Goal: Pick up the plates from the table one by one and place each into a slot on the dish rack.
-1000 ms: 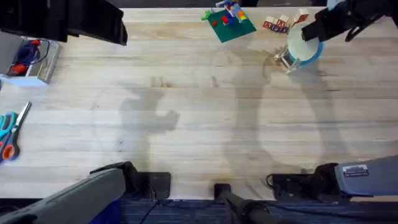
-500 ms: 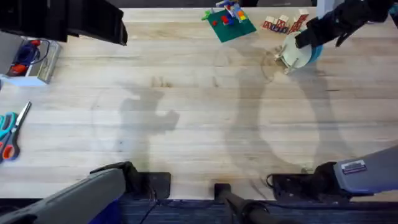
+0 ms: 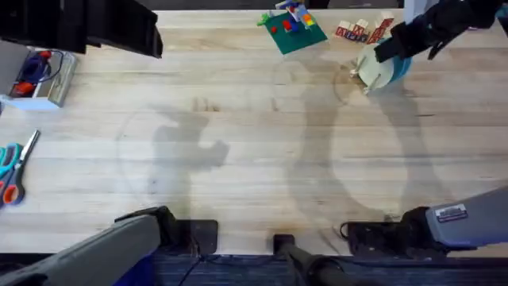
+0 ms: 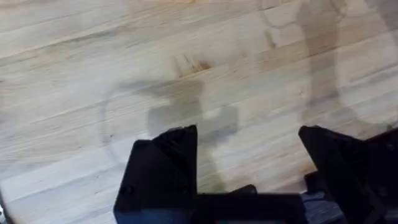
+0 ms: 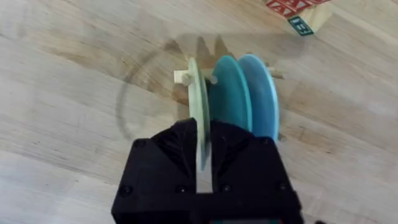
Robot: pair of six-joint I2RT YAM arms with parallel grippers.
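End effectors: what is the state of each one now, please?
Left end effector: open, holding nothing.
Right end effector: slightly open around the cream plate, which stands in the rack.

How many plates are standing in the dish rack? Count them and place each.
3, all upright in the dish rack: the cream plate between the right tool's fingers, the teal plate in the middle, the light blue plate behind it.

right arm: stretched from its base at the lower right of the overhead view to the far right side, wrist bent downward.
right gripper (image 3: 381, 54): black fingers (image 5: 180, 155) slightly parted around the edge of the cream plate (image 5: 198, 118), which stands upright on edge straight ahead of them.
left arm: reaching out from its base, lower left.
left gripper (image 4: 249, 168): black fingers spread wide apart, nothing between them, held high.
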